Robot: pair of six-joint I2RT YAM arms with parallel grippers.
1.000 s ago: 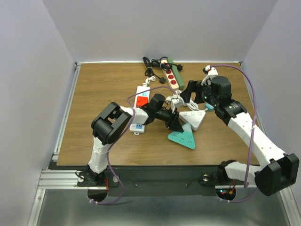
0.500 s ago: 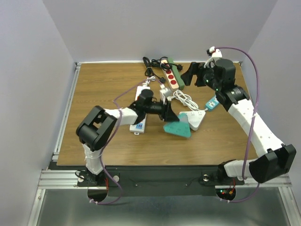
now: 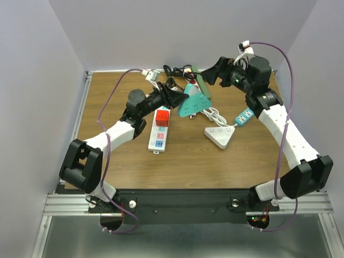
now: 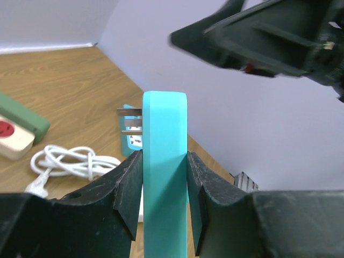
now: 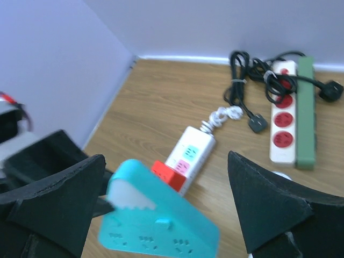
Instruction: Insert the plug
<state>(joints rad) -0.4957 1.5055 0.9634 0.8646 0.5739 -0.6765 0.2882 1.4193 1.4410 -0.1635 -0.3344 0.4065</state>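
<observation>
My left gripper [image 3: 178, 100] is shut on a teal triangular power strip [image 3: 193, 102] and holds it in the air over the back middle of the table. In the left wrist view the teal strip [image 4: 165, 161] stands edge-on between my fingers, with two metal prongs [image 4: 130, 121] showing at its left side. My right gripper [image 3: 213, 75] is open and empty, just right of and behind the strip. In the right wrist view the teal strip [image 5: 161, 228] lies low between the wide-apart fingers [image 5: 64, 193], showing its socket face. A loose black plug [image 5: 258, 122] lies at the back.
A white strip [image 3: 159, 131] carrying a red cube adapter [image 3: 164, 117] lies left of centre. A white triangular strip [image 3: 220, 136] with coiled white cable [image 3: 214, 114] and a small teal strip [image 3: 244, 115] lie to the right. A red-socket strip and a green strip [image 5: 305, 118] with black cables [image 5: 242, 80] lie at the back.
My left gripper has lifted the teal strip off the middle of the table and carried it up and toward the back. My right gripper has swung back and left, staying open.
</observation>
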